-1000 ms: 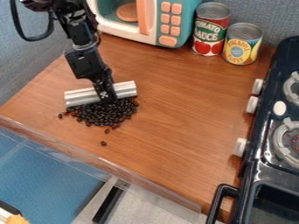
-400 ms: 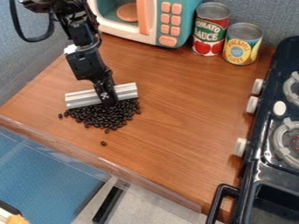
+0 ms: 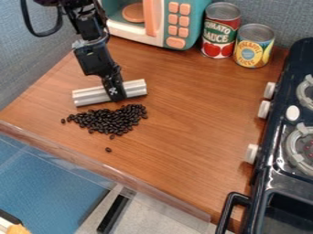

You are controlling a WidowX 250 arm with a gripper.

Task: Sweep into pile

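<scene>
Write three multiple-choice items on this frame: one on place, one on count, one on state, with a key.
1. Where is the silver bar?
A) On the stove
B) Between the dark beans and the toy microwave
C) Inside the microwave

2. How many cans stand by the wall?
A) Two
B) Three
C) Four

3. How do the beans lie?
A) In a bowl
B) In one straight row
C) Mostly clustered, with one well apart

Key:
1 B: the bar lies on the microwave side of the beans.
2 A: a red can and a yellow-and-blue can.
3 C: a lone bean sits off the cluster.
</scene>
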